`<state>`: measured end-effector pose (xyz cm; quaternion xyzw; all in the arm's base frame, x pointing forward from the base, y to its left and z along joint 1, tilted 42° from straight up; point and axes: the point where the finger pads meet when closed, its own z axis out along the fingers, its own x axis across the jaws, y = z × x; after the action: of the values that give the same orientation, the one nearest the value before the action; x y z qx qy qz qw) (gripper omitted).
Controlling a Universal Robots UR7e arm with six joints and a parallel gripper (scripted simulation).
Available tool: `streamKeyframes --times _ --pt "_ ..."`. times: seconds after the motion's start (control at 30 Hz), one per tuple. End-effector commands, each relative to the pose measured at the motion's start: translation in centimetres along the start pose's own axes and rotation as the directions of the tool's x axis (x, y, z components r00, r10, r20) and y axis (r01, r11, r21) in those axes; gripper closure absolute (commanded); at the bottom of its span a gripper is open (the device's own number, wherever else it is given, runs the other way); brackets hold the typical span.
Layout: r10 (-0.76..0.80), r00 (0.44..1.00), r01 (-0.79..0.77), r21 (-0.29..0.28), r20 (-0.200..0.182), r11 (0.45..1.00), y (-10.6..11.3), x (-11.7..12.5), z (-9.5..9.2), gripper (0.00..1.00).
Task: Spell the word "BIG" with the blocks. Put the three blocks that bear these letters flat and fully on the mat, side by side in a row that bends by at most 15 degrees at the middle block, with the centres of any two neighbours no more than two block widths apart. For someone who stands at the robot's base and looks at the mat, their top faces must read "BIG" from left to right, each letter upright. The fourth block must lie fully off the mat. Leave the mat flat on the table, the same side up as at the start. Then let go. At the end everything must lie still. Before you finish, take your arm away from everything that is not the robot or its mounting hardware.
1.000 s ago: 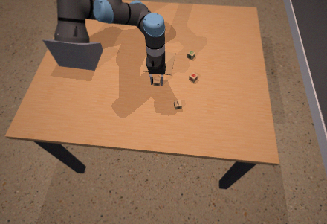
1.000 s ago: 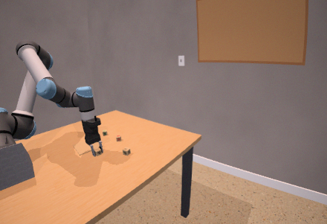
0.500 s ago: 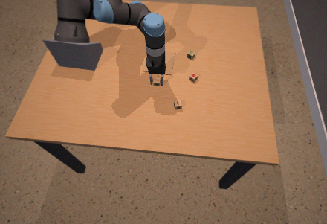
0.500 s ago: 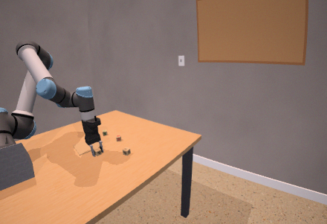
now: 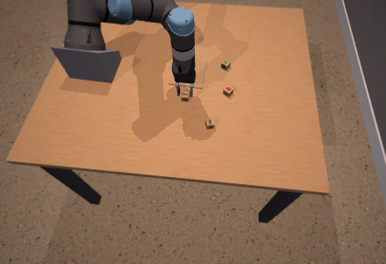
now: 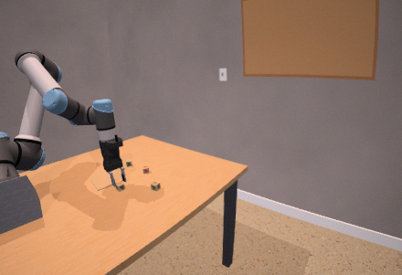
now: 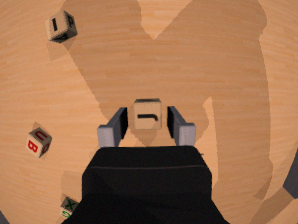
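Pincer (image 7: pixel 147 127) released, fingers spread; plain-marked block (image 7: pixel 147 117) sits between fingers on table, ungripped.

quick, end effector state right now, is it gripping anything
End effector: open, holding nothing. Its fingers stand on either side of a tan block on the table, not clamped on it.
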<state>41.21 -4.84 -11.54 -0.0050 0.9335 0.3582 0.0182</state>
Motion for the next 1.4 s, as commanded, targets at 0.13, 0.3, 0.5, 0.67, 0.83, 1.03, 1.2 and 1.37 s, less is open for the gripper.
streamKeyframes --times 0.13,0.3,0.5,0.67,0.83,1.03,1.2,1.37 --pt "-0.001 1.0 0.001 0.003 0.002 1.0 -0.1 -0.1 -5.3 0.13" --pt "-0.001 1.0 0.001 0.003 0.002 1.0 -0.1 -0.1 -6.1 0.13" --pt "-0.001 1.0 0.001 0.003 0.002 1.0 -0.1 -0.1 -6.5 0.0" --pt "0.0 1.0 0.0 0.0 -0.001 1.0 0.0 0.1 -6.2 0.0" --pt "0.0 1.0 0.0 0.0 0.0 1.0 0.0 0.0 -6.2 0.0" --pt "0.0 1.0 0.0 0.0 0.0 1.0 0.0 0.0 -6.2 0.0" --pt "0.0 1.0 0.0 0.0 0.0 1.0 0.0 0.0 -6.2 0.0" --pt "-0.01 1.0 0.01 0.0 0.0 1.0 0.0 -0.1 -6.3 0.0"
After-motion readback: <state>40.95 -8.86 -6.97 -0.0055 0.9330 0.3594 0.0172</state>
